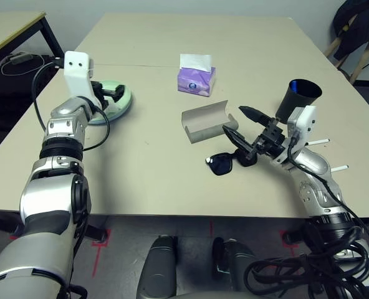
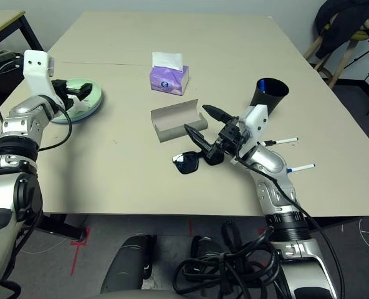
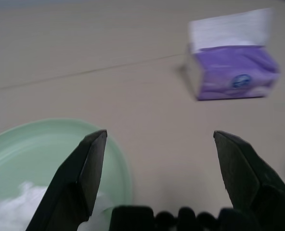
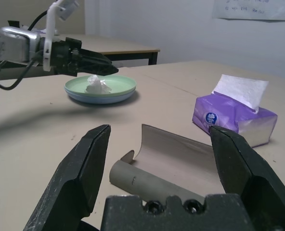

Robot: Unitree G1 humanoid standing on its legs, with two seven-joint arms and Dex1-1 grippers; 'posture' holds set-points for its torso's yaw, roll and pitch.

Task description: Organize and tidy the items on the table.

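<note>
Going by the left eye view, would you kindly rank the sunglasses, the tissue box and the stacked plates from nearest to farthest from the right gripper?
1. Black sunglasses, just below the right gripper.
2. Purple tissue box, farther up the table, near its middle.
3. Stacked plates, far across on the left, by the left gripper.

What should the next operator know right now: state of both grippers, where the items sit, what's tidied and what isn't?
Left gripper: open, empty, over the stacked plates at the table's left side.
Right gripper: open, empty, hovering between the glasses case and the sunglasses.
Done: green plate sits on the blue one, crumpled tissue lies on top.
Left: case lies open and empty; sunglasses on the table in front of it. Black cup stands at the right, white sticks loose on the table beside it. Likely next: sunglasses into the case, then the sticks.
</note>
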